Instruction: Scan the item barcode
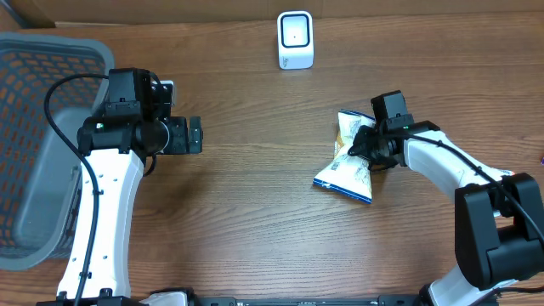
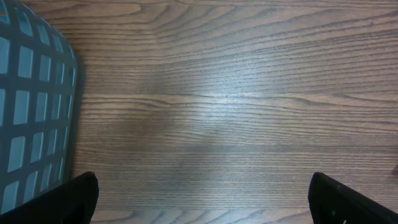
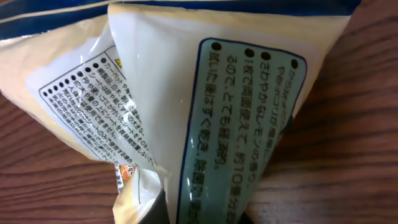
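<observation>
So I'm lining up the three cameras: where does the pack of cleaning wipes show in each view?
Overhead: pack of cleaning wipes right of centre.
Left wrist: not in it.
Right wrist: fills most of the frame, close up.
Shared landmark: the wood-grain table, in all three.

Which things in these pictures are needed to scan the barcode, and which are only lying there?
Needed:
- pack of cleaning wipes, pinched by the right gripper
- white scanner, standing at the far side

Only lying there:
- grey basket on the left
- left gripper, open and holding nothing
</observation>
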